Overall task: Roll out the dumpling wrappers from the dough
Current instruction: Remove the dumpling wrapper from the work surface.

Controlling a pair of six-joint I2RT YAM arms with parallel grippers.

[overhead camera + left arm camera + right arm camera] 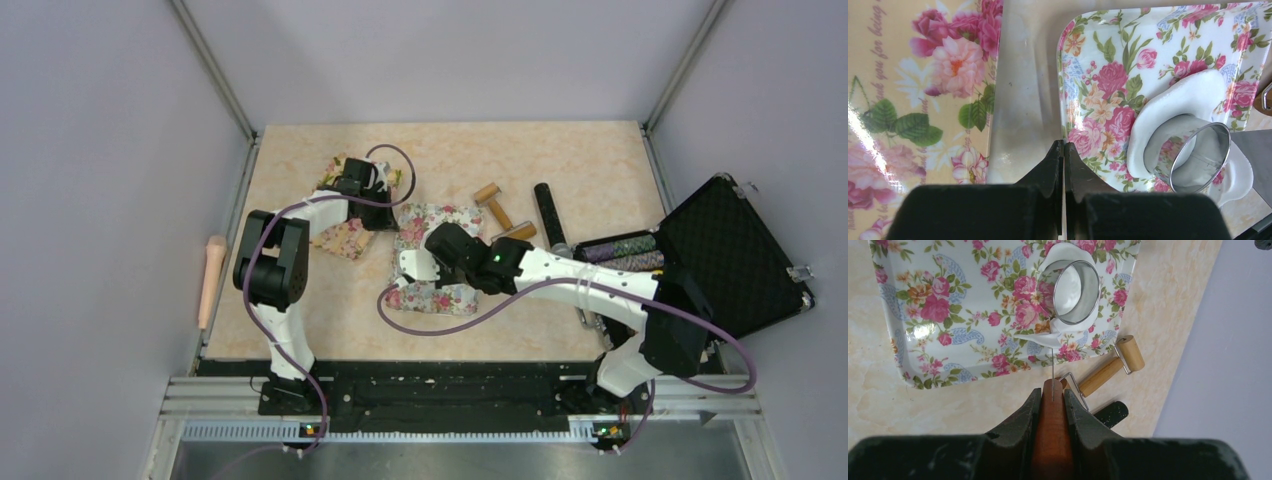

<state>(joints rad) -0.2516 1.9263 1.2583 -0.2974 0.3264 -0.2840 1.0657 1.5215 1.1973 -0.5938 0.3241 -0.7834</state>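
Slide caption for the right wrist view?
Right gripper holds wooden-handled scraper pointing at dough under ring cutter on floral tray.

Both arms are built of white links with bulky black joint housings, the left arm (275,265) and the right arm (580,275) alike. A purple cable (450,327) loops loosely along each one. A small green light (497,256) glows on the right wrist. The left pincer (1064,147) and right pincer (1052,392) have matte black, tapering fingers.

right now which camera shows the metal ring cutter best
Left wrist: the metal ring cutter sits close and large, tilted on the white dough. Right wrist shows it farther off, smaller. Top external: cannot make it out.
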